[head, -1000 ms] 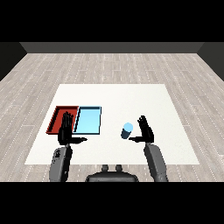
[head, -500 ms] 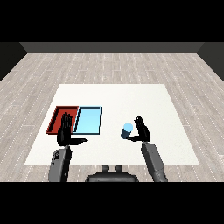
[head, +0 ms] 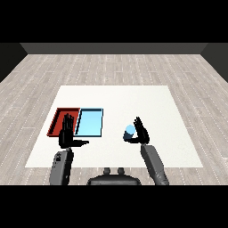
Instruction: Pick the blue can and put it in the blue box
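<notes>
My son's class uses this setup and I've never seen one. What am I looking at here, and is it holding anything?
The view looks down from a humanoid robot's head, so its two grey forearms come in from the lower corners. A white table carries a red tray and a light blue tray side by side. To their right stands a small blue can. The right hand is right beside the can with its fingers straight, not curled round it, so nothing is held. The left hand hovers open near the red tray.
</notes>
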`<action>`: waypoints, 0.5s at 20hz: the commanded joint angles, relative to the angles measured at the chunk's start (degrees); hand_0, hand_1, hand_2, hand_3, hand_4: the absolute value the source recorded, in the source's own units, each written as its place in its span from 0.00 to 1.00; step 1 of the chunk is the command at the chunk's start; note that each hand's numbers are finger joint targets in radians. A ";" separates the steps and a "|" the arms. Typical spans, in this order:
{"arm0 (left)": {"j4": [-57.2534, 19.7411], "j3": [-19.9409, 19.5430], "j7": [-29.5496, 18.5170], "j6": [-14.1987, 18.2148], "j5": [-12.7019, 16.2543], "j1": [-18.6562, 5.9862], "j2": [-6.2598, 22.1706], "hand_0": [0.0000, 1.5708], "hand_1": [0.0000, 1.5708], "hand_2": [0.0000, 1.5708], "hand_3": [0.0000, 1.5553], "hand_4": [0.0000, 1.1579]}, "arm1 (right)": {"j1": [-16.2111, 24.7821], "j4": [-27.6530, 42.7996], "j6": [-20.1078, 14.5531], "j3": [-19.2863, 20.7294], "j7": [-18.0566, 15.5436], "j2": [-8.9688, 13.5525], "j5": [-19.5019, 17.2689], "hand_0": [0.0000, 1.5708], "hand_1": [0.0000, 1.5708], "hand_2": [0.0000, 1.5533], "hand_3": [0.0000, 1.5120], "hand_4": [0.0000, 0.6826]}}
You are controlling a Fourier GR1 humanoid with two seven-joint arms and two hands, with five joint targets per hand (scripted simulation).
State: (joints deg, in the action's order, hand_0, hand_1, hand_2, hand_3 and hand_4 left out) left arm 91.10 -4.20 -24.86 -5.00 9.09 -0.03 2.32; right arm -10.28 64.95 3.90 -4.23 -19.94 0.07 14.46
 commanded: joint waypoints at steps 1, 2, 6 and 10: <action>0.91 -1.42 -1.39 -0.86 0.33 1.48 1.36 0.00 0.00 0.00 0.00 0.00 | -9.00 -13.14 -0.31 0.97 -5.31 -0.06 1.75 0.00 0.00 0.00 0.00 0.00; -2.44 0.49 -1.61 0.81 -1.05 -2.36 -0.69 0.00 0.00 0.00 0.00 0.00 | -1.21 -3.93 1.49 1.01 -1.70 0.33 -0.86 0.00 0.00 0.00 0.00 0.00; -5.62 -1.04 -1.42 1.12 -0.83 -3.85 -0.03 0.00 0.00 0.00 0.00 0.00 | -5.69 -6.81 -2.30 -2.51 -1.35 -0.05 3.09 0.00 0.00 0.00 0.00 0.00; -2.93 0.43 -0.41 1.29 -1.22 -2.52 -0.62 0.00 0.00 0.00 0.00 0.00 | -6.00 -8.82 -4.16 -6.13 -3.94 -0.05 3.76 0.00 0.00 0.00 0.00 0.00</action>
State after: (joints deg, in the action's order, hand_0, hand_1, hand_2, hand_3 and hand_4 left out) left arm 89.96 -4.19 -25.66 -4.42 8.41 -0.39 2.12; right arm -16.21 56.36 3.79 -4.76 -22.46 0.21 16.22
